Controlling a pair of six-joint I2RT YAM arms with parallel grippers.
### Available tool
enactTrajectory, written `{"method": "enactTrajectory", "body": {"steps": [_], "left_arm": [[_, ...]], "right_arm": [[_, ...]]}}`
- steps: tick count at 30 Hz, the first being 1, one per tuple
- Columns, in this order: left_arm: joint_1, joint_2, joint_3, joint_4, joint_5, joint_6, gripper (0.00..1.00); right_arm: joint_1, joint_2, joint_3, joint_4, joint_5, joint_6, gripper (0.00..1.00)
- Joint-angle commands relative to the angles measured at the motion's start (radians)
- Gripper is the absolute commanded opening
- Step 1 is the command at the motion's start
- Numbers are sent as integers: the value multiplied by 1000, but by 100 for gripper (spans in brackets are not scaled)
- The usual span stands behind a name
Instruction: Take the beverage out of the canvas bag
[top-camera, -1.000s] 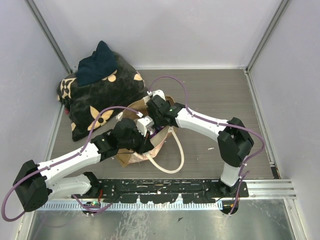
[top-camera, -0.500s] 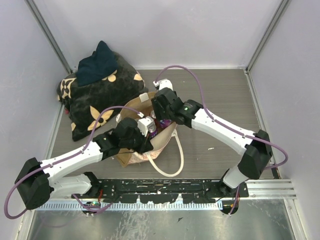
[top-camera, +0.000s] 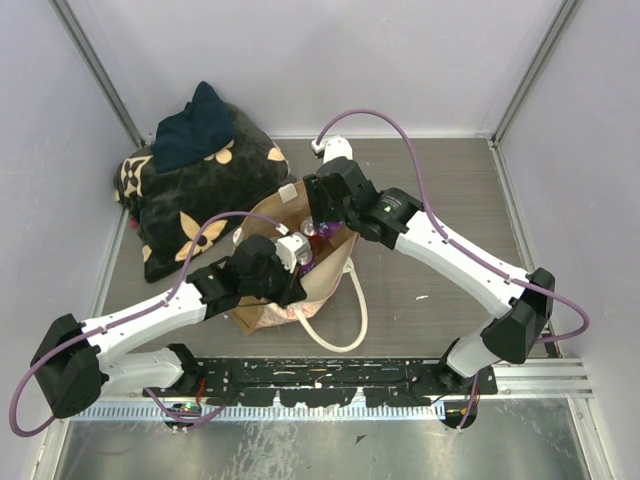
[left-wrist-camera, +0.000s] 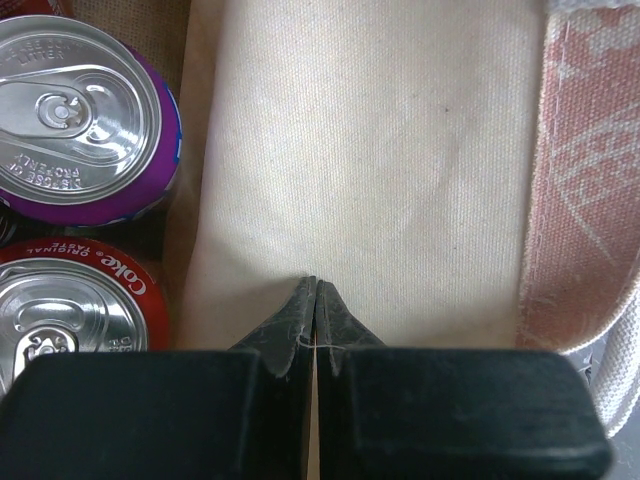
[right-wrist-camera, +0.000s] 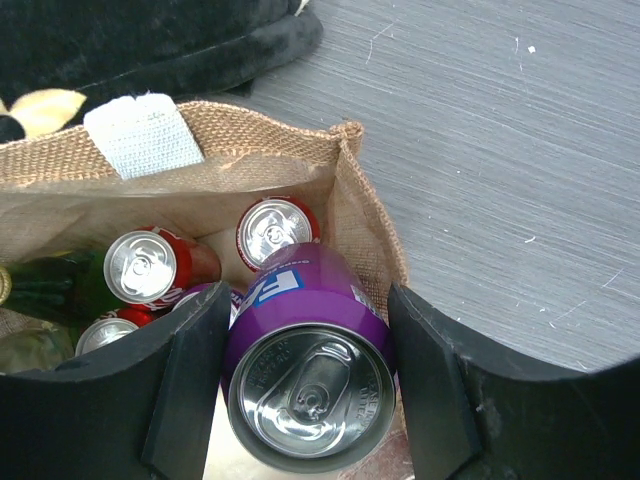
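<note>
Purple can clamped in right jaws over canvas bag, left jaws pinching its fabric

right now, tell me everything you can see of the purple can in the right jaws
The purple can looks aluminium, with a silver lid, unopened pull tab and white-blue lettering partly showing. It is tilted, clamped at its sides by the right arm's jaws, over a corner of the canvas bag, higher than the red cans inside. Its base is hidden.

Over the canvas bag, the right claw grips a purple can.
</note>
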Motion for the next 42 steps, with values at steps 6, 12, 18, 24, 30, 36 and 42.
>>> {"method": "enactTrajectory", "body": {"steps": [6,12,18,24,30,36,42], "left_arm": [[-2,3,-20,-100,-12,17,9],[-1,3,-15,-105,-9,21,8],[-2,3,-12,-107,-9,22,9],[-1,2,-13,-109,-10,25,9],[-2,4,-9,-115,-14,31,9],[-2,3,-8,-116,-12,35,9],[-2,-1,-7,-122,-14,37,9]], "right_arm": [[-6,-24,108,17,57,-21,1],[-4,8,159,-39,43,-3,1],[0,38,286,-128,35,-4,1],[5,20,367,-142,43,-19,1],[10,9,485,-169,87,-38,1],[11,-42,524,-137,252,-92,0],[4,-61,505,-154,427,-123,0]]}}
